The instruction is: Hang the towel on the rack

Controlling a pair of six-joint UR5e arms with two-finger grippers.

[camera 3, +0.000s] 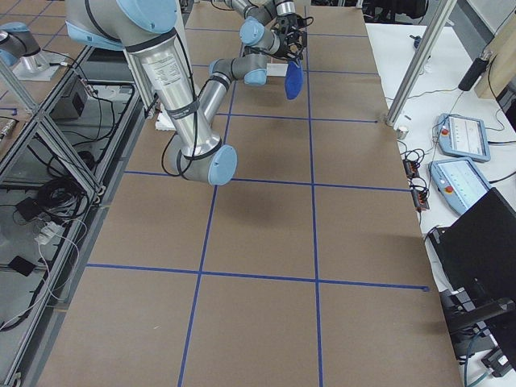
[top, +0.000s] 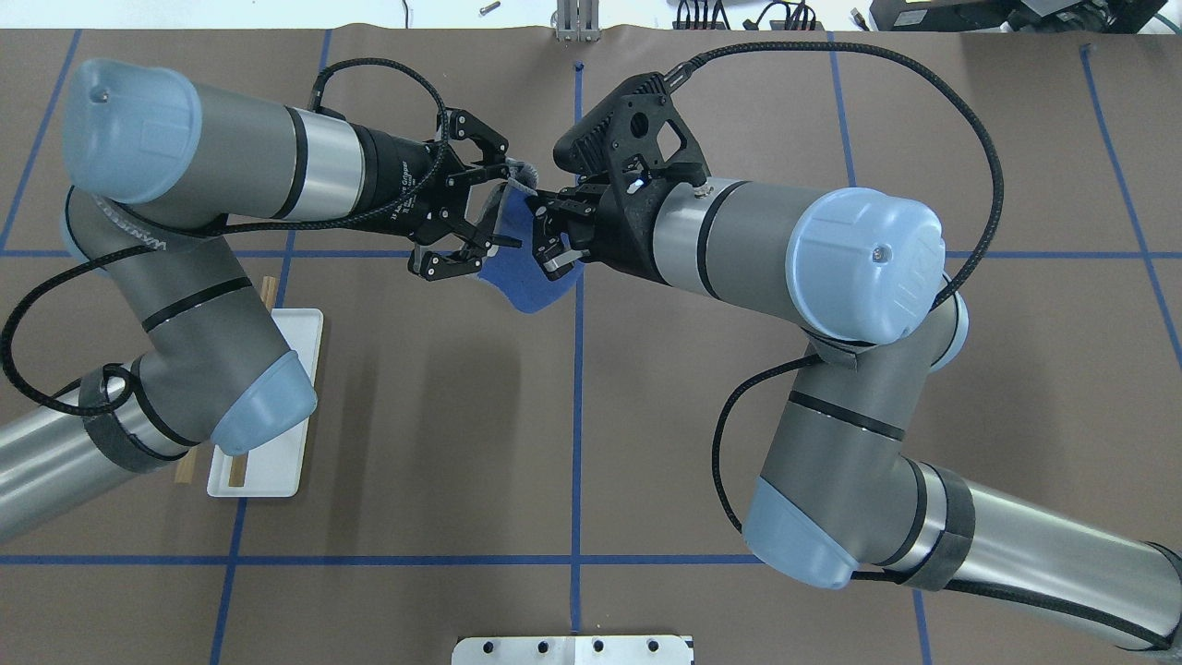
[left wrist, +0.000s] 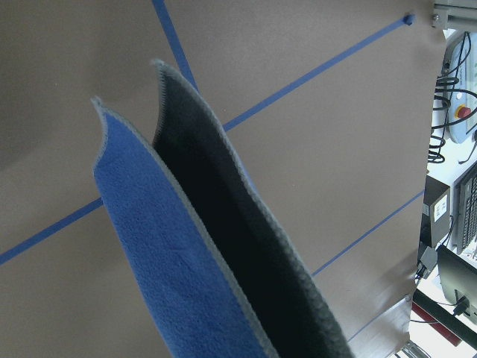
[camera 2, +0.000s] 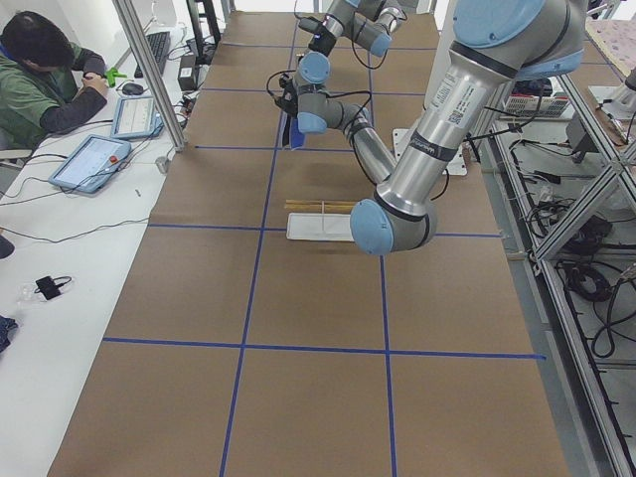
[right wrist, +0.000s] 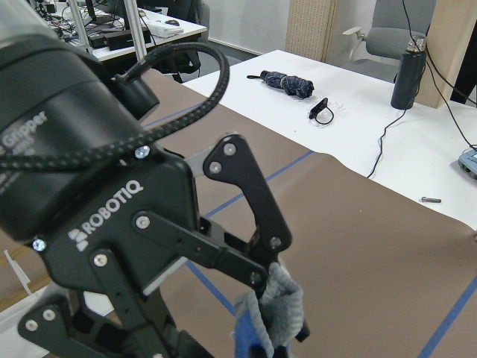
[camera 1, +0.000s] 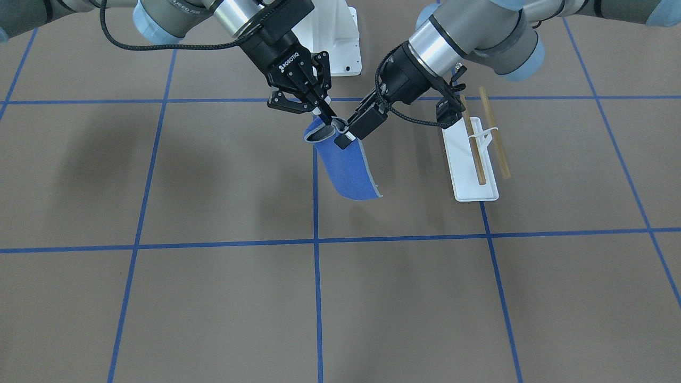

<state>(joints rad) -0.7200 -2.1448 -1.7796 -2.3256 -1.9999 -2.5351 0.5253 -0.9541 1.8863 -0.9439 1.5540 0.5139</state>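
The blue towel (camera 1: 348,173) hangs folded in two layers above the middle of the table, its grey-trimmed top bunched between both grippers. My left gripper (camera 1: 340,137) is still open, closing toward the towel's top; the left wrist view shows the towel (left wrist: 171,253) hanging straight below it. My right gripper (camera 1: 324,118) comes in from the other side, its fingers closed together on the same bunched top. From overhead the two grippers, left (top: 503,217) and right (top: 549,235), face each other over the towel (top: 522,277). The rack (camera 1: 471,170), with two wooden bars, stands on my left side, apart from the towel.
The white robot pedestal (camera 1: 335,37) stands behind the grippers. My left arm's elbow hangs over the rack's base (top: 277,462) in the overhead view. A person (camera 2: 40,70) sits at a side desk beyond the table's far edge.
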